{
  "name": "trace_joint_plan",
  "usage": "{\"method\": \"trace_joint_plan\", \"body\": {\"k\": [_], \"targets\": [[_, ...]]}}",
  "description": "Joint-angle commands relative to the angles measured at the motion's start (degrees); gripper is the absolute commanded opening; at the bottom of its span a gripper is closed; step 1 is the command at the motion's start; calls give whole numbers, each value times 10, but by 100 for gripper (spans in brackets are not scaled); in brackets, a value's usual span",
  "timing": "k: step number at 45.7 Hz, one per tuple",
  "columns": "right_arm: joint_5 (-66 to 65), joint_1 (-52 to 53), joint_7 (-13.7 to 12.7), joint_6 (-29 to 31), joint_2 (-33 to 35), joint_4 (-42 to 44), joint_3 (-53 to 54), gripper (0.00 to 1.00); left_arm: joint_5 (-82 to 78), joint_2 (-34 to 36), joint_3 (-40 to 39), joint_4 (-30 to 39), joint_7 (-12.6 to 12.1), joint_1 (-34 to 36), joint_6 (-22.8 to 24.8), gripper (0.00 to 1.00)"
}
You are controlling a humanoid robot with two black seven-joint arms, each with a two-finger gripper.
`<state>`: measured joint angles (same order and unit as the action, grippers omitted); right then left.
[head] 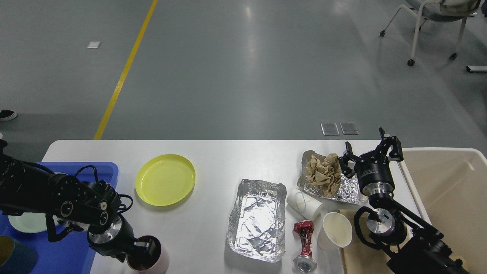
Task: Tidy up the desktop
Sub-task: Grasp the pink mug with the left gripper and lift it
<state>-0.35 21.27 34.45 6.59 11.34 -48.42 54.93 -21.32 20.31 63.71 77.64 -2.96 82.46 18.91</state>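
The desktop (228, 160) is a wide white table top holding dishes and rubbish. At its near left edge stands a pink cup (158, 260) with a dark inside. My left gripper (142, 249) sits on the cup's rim, one finger reaching into the opening; how its fingers stand is too dark to make out. My right gripper (371, 149) stands open at the far right, empty, just right of a crumpled brown paper (323, 173) lying on a foil sheet (348, 192).
A yellow plate (165, 179) lies left of centre. A foil tray (258, 219), two paper cups (304, 203) (336, 228) and a crushed red can (304, 243) lie in the middle. The blue tray (76, 258) holds a pale green plate (23, 224). A cream bin (449, 190) is at right.
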Motion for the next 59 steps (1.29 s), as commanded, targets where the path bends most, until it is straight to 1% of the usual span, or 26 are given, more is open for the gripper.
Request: {"method": "trace_joint_plan", "body": {"k": [1,3,6,10,13,16,21,30,32,34,36,42,48,51,52,55,59], "targets": [[0,0,0,0,0,0,1,100,0,1,2,-1,-1,0,2,23],[0,0,0,0,0,0,0,100,2,0,4,-2,-1,0,0,19],[0,0,0,0,0,0,0,100,9,2,4,-1,-1,0,1,8],[0,0,0,0,0,0,0,100,11,2,4,-1,-4,0,-1,0],[0,0,0,0,0,0,0,100,18,1,4,-7,-8,-1,-11,0],[0,0,0,0,0,0,0,100,26,1,4,-12,-18,-3,-21,0],[0,0,0,0,0,0,0,100,29,3,4,-12,-31,-3,-22,0],[0,0,0,0,0,0,0,100,29,7,4,-7,-41,4,-14,0],[0,0,0,0,0,0,0,100,30,9,5,-5,-49,9,-5,0],[0,0,0,0,0,0,0,100,30,10,7,-4,-59,21,17,0],[0,0,0,0,0,0,0,100,35,12,10,-4,-66,40,47,0],[0,0,1,0,0,1,0,100,92,25,30,-4,-65,98,132,0],[0,0,0,0,0,1,0,100,117,32,70,1,-63,204,219,0],[0,0,0,0,0,1,1,100,123,41,87,22,-61,268,251,0],[0,0,0,0,0,1,0,100,123,47,96,31,-60,301,263,0],[0,0,0,0,0,1,0,100,130,52,120,56,-57,373,280,0],[0,0,0,0,0,1,0,100,151,49,153,87,-41,481,303,0]]}}
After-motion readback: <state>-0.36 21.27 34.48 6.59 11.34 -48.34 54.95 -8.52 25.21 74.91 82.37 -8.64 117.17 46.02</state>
